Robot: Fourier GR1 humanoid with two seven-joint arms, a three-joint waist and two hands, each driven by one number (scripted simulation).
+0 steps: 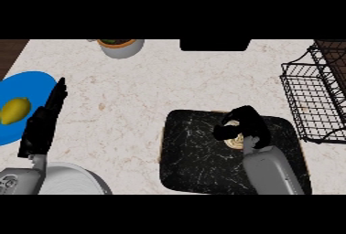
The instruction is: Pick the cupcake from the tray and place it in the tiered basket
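Black marble under the action: the dark tray (202, 151) sits on the pale stone table (148, 91), and the right hand (245, 124) is down over the tray's upper right part, fingers curled round the cupcake (235, 141). Only a pale sliver of the cake peeks out beneath the fingers, so it looks like a grasp, though how much of the cake is actually enclosed is hard to tell from this angle. The cupcake is on the tray, not yet lifted as far as the view shows.

Over at the left, the left hand (44, 123) rests with fingers straight, holding nothing, beside a blue plate (30, 84) with a lemon (15, 110) on it.

The wire basket (314, 103) waits at the right edge, near the tray. The risks from here: a cake caught only by its top could tip or slip on the way up, and the basket's rim stands between hand and shelf, so a low carry could knock the cake against the wire.
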